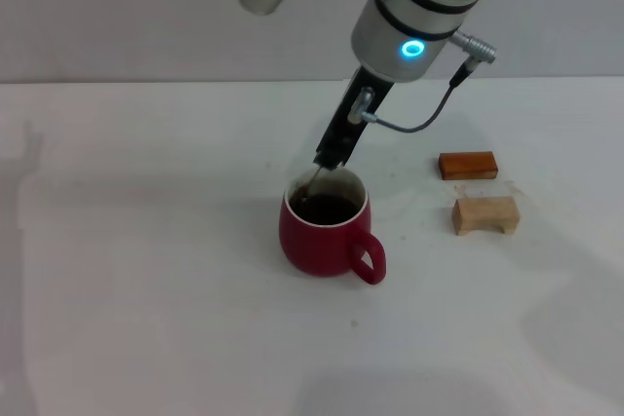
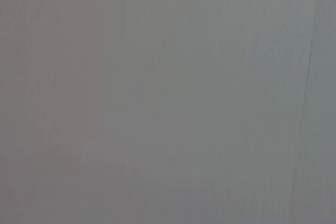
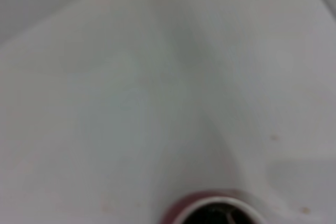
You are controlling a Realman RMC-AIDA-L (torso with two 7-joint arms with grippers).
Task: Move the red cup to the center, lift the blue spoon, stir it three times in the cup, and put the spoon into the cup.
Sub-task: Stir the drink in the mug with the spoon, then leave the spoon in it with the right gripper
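From the head view I see the whole layout: the red cup (image 1: 326,228) sits on the white counter (image 1: 146,270) near the middle, its loop handle turned toward the near right. My right wrist view catches only a sliver of that cup's white rim (image 3: 218,211) at the edge of its picture, with bare counter beyond. The left wrist view gives me nothing but a flat grey surface, and the left arm shows in no view.

The right arm comes down from the far side, its forearm slanting steeply toward the near left, so that the right gripper (image 1: 331,155) hangs just over the cup's far rim. Its dark fingers are pressed together on the blue spoon (image 1: 313,185) — only the thin grey neck shows, running from the fingertips down into the cup's dark inside.

To the right of the cup, well apart from it, lie two small blocks — an orange-brown block (image 1: 468,165) farther off, a tan block (image 1: 486,214) nearer.
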